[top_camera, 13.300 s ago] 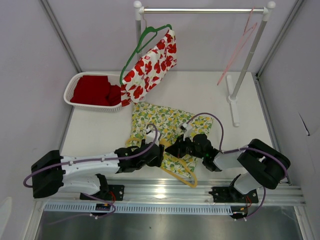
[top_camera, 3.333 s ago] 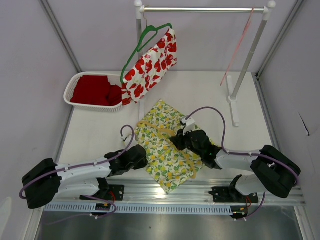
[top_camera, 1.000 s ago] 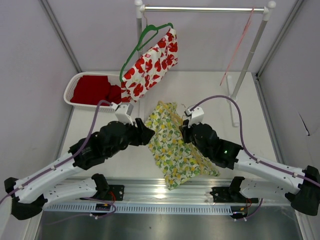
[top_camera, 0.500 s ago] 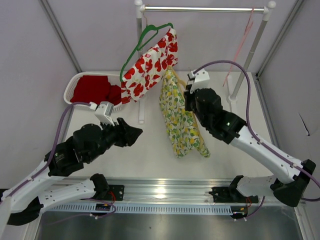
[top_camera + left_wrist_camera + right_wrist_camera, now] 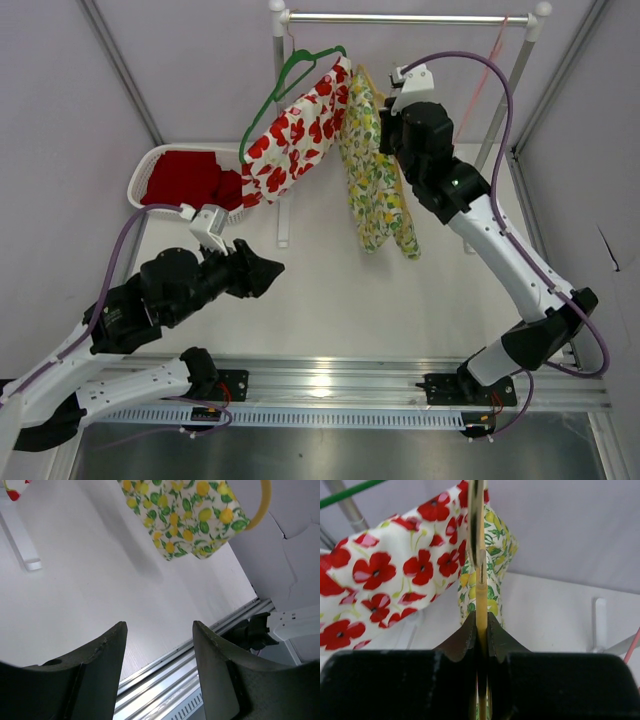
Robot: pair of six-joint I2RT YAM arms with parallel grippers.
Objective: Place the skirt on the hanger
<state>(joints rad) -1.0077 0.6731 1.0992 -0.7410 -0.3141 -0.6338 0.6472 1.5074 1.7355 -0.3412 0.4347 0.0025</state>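
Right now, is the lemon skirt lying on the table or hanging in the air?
Hanging: the lemon skirt dangles from a yellow hanger pinched in the right fingers, clear of the table.

The skirt [image 5: 375,170] is white, printed with yellow lemons and green leaves, on a plain yellow hanger [image 5: 481,595]. The neighbouring garment [image 5: 300,130] is white with red poppies, on a green hanger [image 5: 296,66]. The basket [image 5: 140,178] is white, the cloth [image 5: 187,180] in it solid red.

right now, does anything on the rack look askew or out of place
Yes. The green hanger hangs steeply tilted at one end of the rail, so the poppy skirt slopes diagonally rather than level. The lemon skirt hangs beside it from a yellow hanger pinched in the right gripper, jaws shut.
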